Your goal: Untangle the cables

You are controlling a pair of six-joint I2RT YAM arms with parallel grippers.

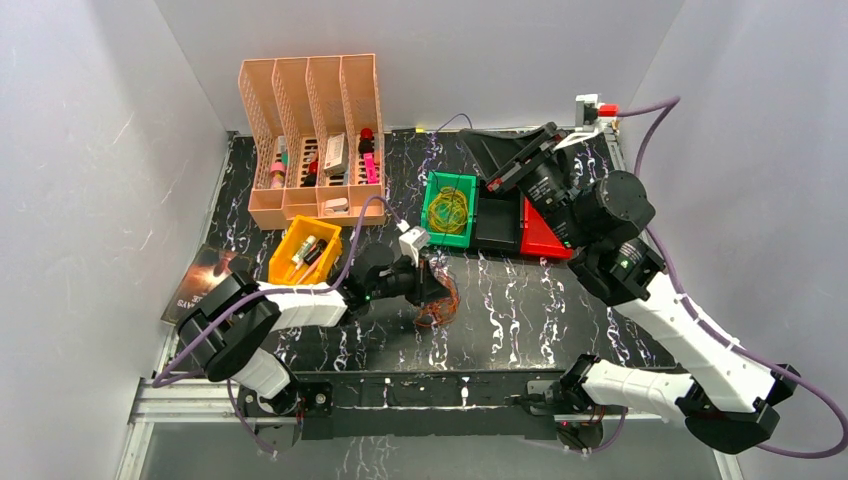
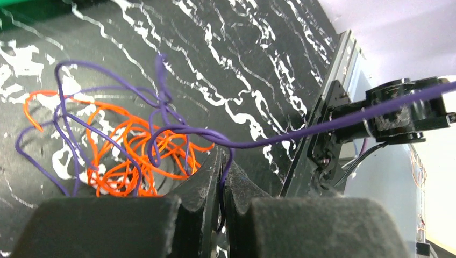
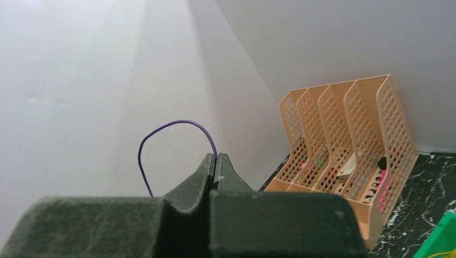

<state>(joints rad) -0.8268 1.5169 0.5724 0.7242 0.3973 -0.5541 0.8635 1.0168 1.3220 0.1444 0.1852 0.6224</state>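
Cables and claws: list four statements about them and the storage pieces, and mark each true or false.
1. The left claw is shut on the orange and purple tangle. True.
2. The right claw is open and empty. False: it is shut on a purple loop, raised off the table.
3. The green bin holds yellow loops. True.
4. The peach rack lies flat at the table's near edge. False: it stands upright at the far left corner.
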